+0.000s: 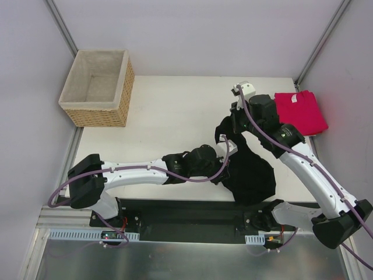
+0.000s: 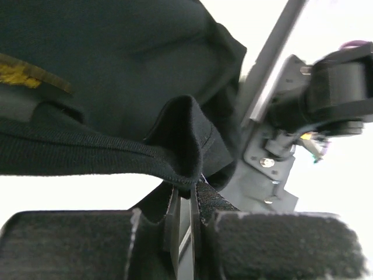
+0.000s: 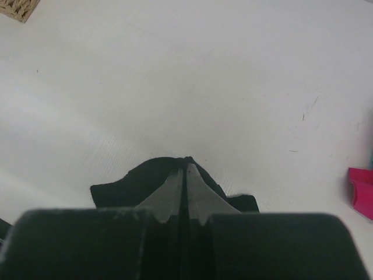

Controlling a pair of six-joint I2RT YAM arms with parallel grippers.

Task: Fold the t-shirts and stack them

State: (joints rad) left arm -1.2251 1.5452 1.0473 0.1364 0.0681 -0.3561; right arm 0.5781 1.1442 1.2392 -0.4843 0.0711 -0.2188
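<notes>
The black t-shirt hangs bunched between both arms above the table's near right part; a yellow bit of its print shows in the left wrist view. My left gripper is shut on a hem fold of the black shirt. My right gripper is shut on another edge of the black shirt, held above the table. The pinkish-red t-shirt lies folded at the far right edge, and a corner shows in the right wrist view.
A woven wicker basket with pale lining stands at the table's far left corner, its corner showing in the right wrist view. White table lies between basket and shirts. Frame posts stand at the back corners.
</notes>
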